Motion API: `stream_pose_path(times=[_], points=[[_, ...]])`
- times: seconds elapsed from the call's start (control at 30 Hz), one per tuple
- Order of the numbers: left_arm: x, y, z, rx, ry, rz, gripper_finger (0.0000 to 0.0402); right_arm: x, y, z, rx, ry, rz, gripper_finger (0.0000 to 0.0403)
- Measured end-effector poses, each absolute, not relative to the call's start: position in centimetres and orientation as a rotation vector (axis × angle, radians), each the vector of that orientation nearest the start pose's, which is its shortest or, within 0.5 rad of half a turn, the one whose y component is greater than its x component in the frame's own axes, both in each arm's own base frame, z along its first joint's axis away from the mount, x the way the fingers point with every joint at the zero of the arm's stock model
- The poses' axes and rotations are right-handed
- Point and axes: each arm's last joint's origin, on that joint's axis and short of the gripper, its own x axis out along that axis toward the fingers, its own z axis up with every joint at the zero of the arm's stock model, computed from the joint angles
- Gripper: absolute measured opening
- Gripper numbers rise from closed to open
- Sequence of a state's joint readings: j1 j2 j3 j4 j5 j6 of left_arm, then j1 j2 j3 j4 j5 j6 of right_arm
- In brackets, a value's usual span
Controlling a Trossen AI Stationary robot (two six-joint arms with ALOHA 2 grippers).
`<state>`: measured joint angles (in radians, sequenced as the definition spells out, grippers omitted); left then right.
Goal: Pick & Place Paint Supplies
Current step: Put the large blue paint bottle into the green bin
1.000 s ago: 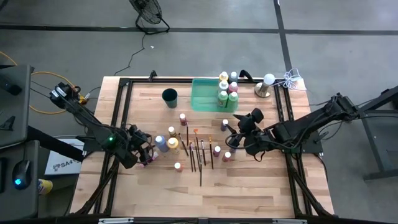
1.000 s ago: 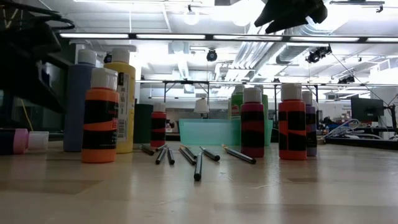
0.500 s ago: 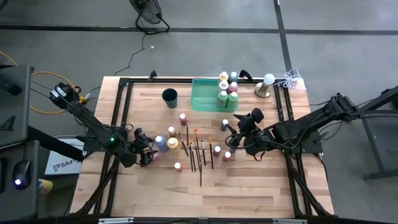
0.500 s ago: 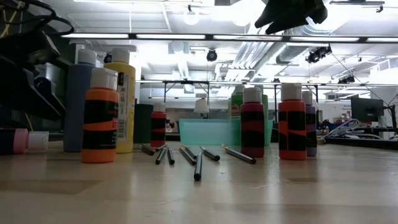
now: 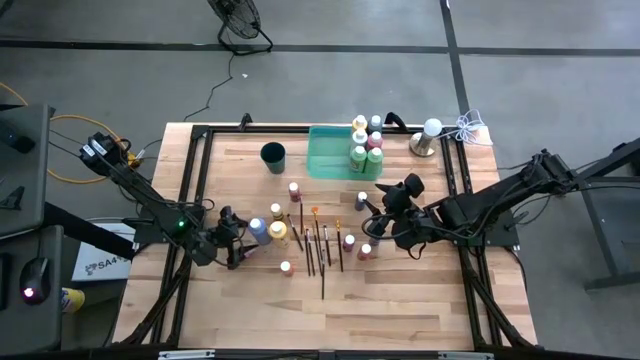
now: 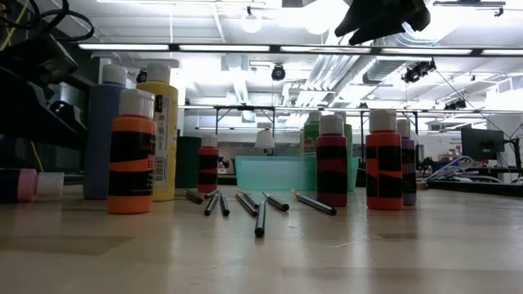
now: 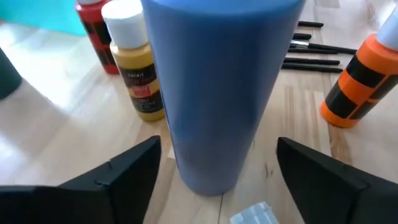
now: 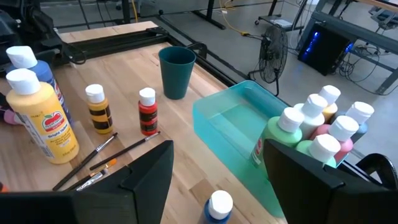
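A tall blue paint bottle (image 7: 217,87) stands upright on its base on the wood table, left of the middle (image 5: 258,230). My left gripper (image 5: 237,243) is low at its left side, open. Its two fingers (image 7: 118,177) stand on either side of the bottle's lower body with a gap on each side. Beside the blue bottle stand a big yellow bottle (image 5: 278,232) and an orange one (image 5: 286,268). Several dark-handled brushes (image 5: 320,250) lie flat mid-table. My right gripper (image 5: 384,208) hangs open above the table's right half, nothing between its fingers (image 8: 146,177).
A green tray (image 5: 332,160) at the far side holds several bottles (image 5: 365,150) at its right end. A dark cup (image 5: 273,157) stands left of it. Small red (image 5: 294,190), purple (image 5: 361,200) and dark red (image 5: 349,242) bottles stand around the brushes. A pink bottle (image 6: 18,185) lies by the left gripper.
My left gripper has edged toward the blue bottle, sunk a little and turned about its wrist. The bottles and brushes stand as before.
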<state>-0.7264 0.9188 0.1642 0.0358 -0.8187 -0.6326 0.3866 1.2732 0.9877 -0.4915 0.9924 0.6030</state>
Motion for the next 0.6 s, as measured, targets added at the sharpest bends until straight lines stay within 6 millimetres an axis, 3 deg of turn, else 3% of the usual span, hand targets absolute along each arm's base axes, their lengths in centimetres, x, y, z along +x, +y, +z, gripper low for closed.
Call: stream_pose_path(times=[0.17,0.6], points=[[12.3,-8.1,13.3,-0.11,0.445,0.246,0.0353,24.5,7.3,28.6,0.07,0.405,-0.722,0.0242],[13.5,-7.1,13.9,-0.079,0.391,0.301,0.0355,24.4,7.3,28.6,0.07,0.408,-0.72,0.0242]])
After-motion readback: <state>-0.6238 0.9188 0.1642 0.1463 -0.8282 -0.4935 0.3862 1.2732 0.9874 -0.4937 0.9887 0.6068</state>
